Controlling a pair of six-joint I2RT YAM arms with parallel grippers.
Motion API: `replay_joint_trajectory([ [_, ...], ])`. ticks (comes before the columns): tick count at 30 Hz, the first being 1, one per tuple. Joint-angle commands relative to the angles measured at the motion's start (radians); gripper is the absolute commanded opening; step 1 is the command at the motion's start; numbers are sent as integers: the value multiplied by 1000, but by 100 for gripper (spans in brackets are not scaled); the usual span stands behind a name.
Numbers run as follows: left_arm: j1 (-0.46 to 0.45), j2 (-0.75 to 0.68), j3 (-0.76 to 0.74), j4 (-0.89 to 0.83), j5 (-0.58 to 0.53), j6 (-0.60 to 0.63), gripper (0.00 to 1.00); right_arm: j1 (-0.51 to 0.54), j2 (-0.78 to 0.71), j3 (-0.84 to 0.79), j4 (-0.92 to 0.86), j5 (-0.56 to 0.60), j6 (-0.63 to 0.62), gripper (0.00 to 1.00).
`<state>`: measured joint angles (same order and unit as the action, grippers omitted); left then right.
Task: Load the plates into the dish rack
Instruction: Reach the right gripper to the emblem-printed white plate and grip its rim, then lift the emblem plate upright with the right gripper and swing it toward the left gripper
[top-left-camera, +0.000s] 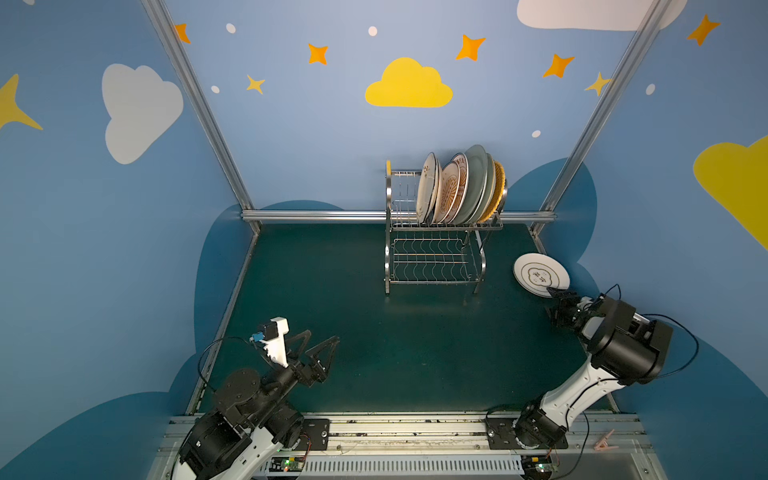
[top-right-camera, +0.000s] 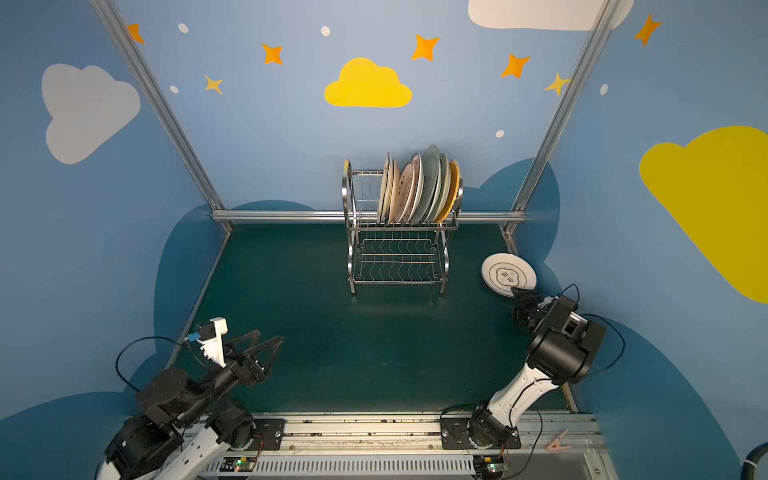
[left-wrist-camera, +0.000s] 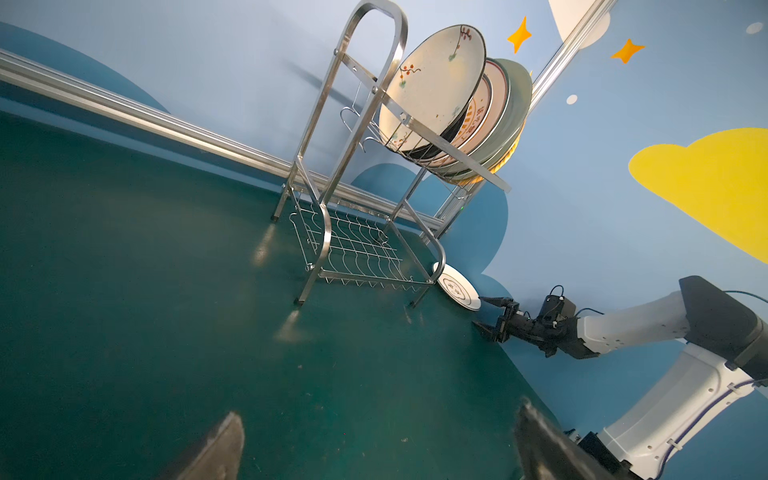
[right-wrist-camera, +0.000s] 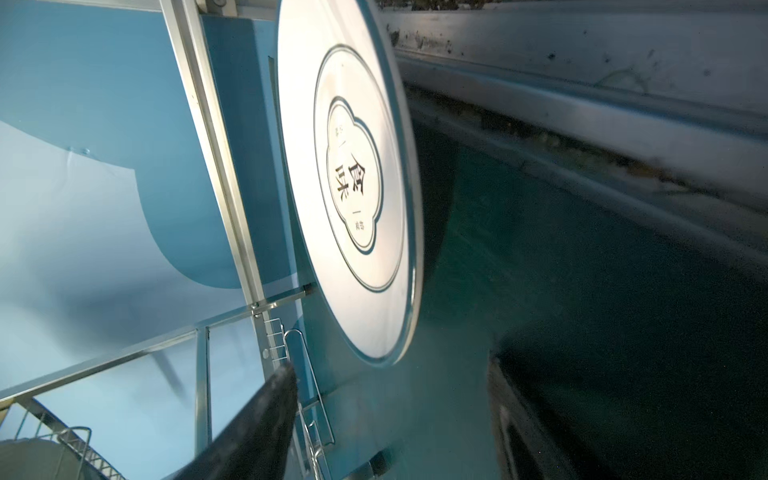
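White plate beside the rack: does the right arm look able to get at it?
Likely yes. The right gripper sits at the near rim of the white plate with its jaws apart, and nothing stands between them.

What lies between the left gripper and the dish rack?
Only bare green tabletop lies between the left gripper and the dish rack; both top views show this.
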<state>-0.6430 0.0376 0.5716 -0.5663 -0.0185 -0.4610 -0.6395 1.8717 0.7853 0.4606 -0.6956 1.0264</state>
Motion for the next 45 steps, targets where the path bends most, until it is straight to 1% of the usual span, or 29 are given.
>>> replay_joint_trajectory([
  [1, 23, 17, -8, 18, 30, 2, 100, 13, 60, 26, 29, -1, 51, 68],
  [8, 60, 31, -12, 29, 60, 3, 100, 32, 129, 72, 25, 30, 86, 58],
  [15, 82, 31, -13, 35, 69, 1, 100, 46, 174, 96, 46, 65, 139, 44],
  [17, 89, 32, -15, 34, 71, 1, 100, 48, 186, 97, 56, 70, 154, 39],
  [21, 99, 31, -15, 37, 74, 0, 100, 50, 203, 100, 62, 82, 165, 31],
  [29, 113, 30, -18, 40, 78, -2, 100, 48, 228, 94, 102, 70, 176, 14],
  [33, 114, 30, -18, 39, 75, -1, 100, 50, 231, 85, 169, 41, 216, 6],
  [37, 115, 30, -18, 40, 71, -1, 100, 53, 195, 68, 217, 27, 255, 2],
  [40, 115, 30, -18, 40, 69, -2, 100, 61, 129, 50, 219, 31, 269, 0],
  [45, 118, 29, -19, 38, 60, -2, 100, 75, -37, -17, 204, 66, 284, 0],
])
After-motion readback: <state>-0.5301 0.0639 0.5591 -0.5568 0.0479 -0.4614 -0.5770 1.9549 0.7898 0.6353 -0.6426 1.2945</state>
